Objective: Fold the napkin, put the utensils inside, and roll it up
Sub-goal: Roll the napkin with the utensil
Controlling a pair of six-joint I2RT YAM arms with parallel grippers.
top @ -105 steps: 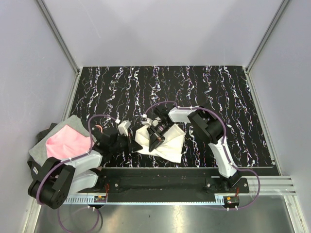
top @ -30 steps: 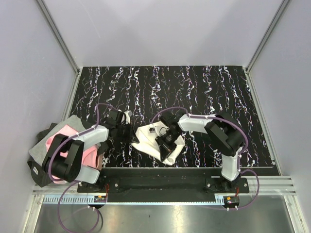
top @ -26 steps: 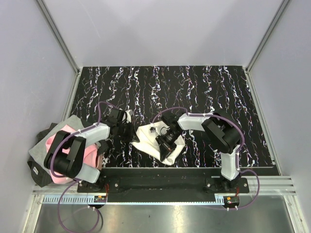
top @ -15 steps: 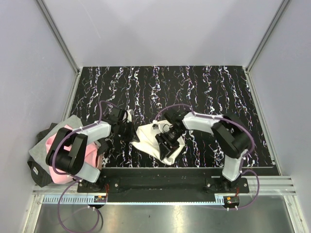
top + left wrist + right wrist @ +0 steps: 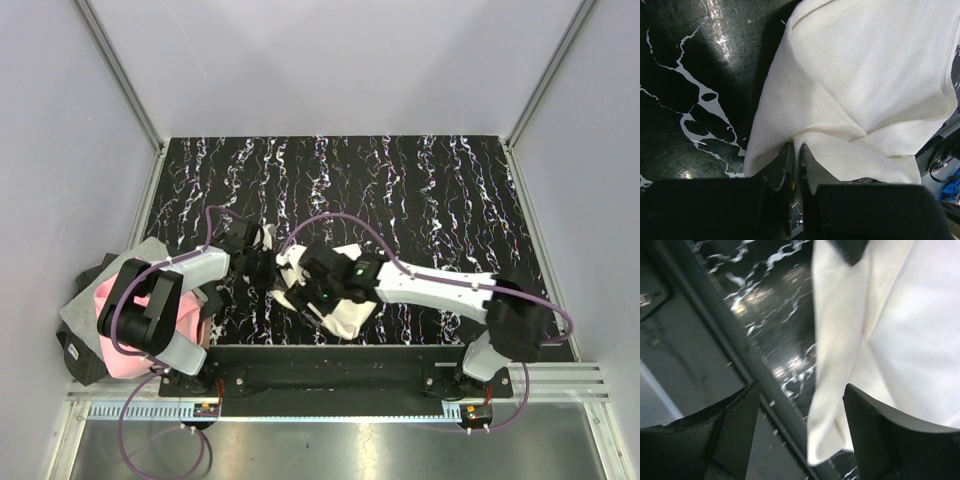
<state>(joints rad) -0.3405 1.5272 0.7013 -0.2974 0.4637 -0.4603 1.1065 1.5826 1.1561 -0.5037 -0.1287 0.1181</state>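
Observation:
The cream napkin [image 5: 348, 312] lies crumpled near the table's front edge, between the two arms. My left gripper [image 5: 268, 270] is at its left side. In the left wrist view the left gripper [image 5: 797, 150] is shut on a pinched fold of the napkin [image 5: 865, 75]. My right gripper [image 5: 318, 290] reaches across the cloth from the right. In the right wrist view the right gripper [image 5: 802, 405] is open, and a loose corner of the napkin [image 5: 890, 340] hangs between its wide fingers without being gripped. The utensils are out of view.
A pink and grey cloth [image 5: 125, 300] lies off the table's left edge beside the left arm's base. The metal rail [image 5: 715, 325] along the table's near edge runs just below the right gripper. The black marbled table [image 5: 400, 180] stretches behind the napkin.
The right gripper has opened and let go of the napkin. The right arm has risen. The left gripper has stayed shut on the napkin.

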